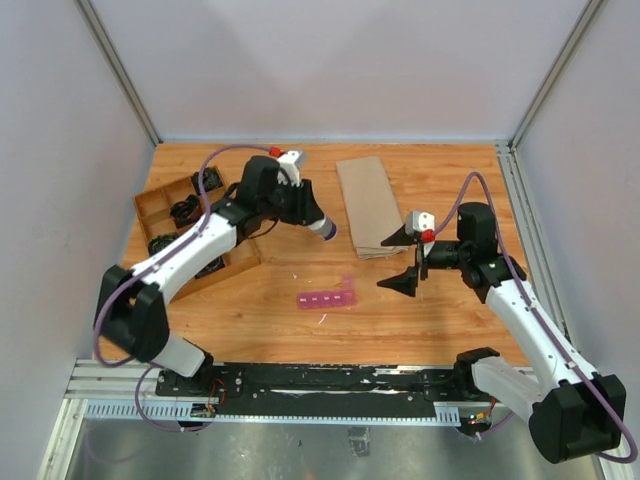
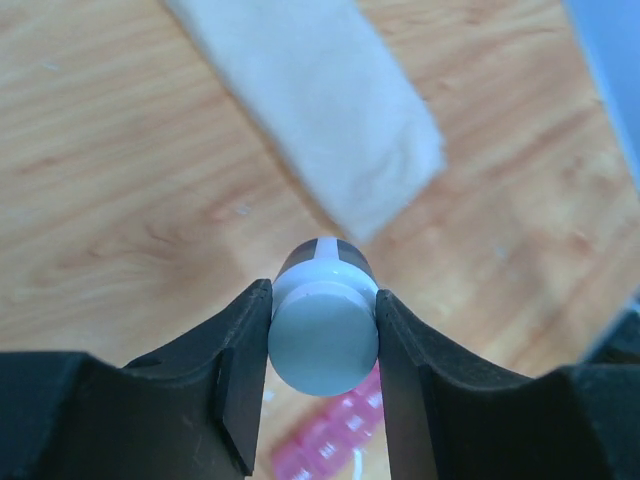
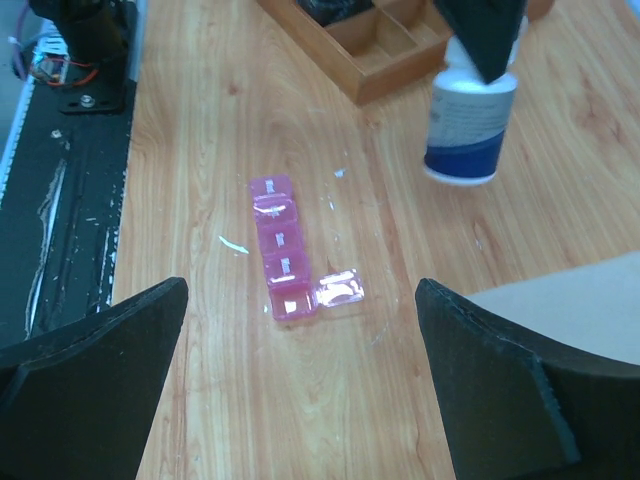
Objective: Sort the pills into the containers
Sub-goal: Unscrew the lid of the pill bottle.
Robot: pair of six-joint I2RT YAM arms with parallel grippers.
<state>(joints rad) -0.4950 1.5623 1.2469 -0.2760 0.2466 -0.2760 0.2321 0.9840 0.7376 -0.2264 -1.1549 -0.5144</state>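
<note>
My left gripper [image 1: 312, 222] is shut on the white cap of a small pill bottle [image 1: 323, 229] with a blue band. In the left wrist view its two black fingers [image 2: 240, 370] press the round cap of the bottle [image 2: 323, 335] from both sides. The containers [image 1: 327, 298], a narrow magenta-pink strip, lie on the table in front of the bottle. The containers [image 3: 279, 256] have the lid [image 3: 340, 290] of the end cell flipped open. My right gripper [image 1: 401, 262] hangs wide open to the strip's right, holding nothing. No pills show.
A brown wooden divided tray [image 1: 150, 198] with black items sits at the left. A tan paper sheet [image 1: 368, 204] lies at the back middle, just to the right of the bottle. Small white flecks [image 3: 234, 245] lie beside the strip. A black rail [image 1: 330, 380] runs along the near edge.
</note>
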